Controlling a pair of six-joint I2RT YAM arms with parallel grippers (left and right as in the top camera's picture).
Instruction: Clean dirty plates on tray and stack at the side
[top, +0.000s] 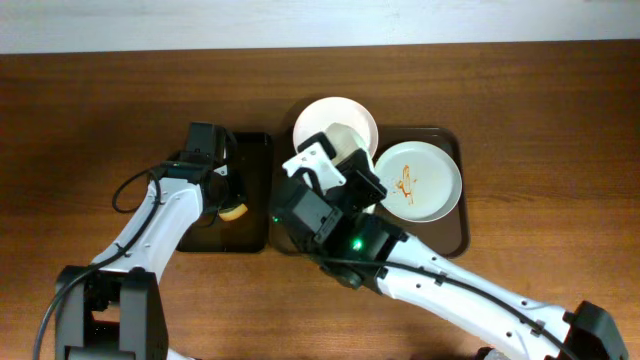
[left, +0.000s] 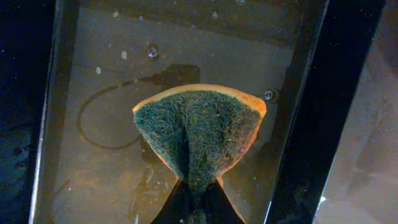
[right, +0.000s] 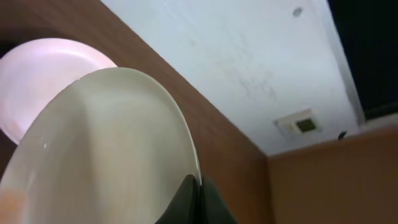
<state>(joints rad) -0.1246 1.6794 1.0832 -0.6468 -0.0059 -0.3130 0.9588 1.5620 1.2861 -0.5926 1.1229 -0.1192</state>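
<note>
Worktop (top: 100, 100) of dark brown wood carries everything. The tray (top: 445, 238), brown with rounded corners, lies right of centre. Just beside it on the left, a narrower black tray (top: 252, 150) holds a thin film of liquid with a few droplets, as the left wrist view shows.

Three plates are in sight. One (top: 425, 165) lies flat on the right half of the brown tray, with an orange sauce squiggle on its face. A second (top: 335, 112), white, sits at the tray's far left corner and overlaps the rim; whether it rests on the rim or on the worktop beyond, I cannot tell. The third (right: 112, 155) is up off the tray and steeply tilted over its left half. It is held at its edge by the right gripper (right: 198, 183), whose fingers are pinched together on the rim. The face turned to the wrist camera looks clean.

The left gripper (left: 198, 194) hangs over the middle of the black tray, squeezing a sponge (left: 199, 124) so that it folds into a fan. The sponge has a green scouring face and an orange backing.
</note>
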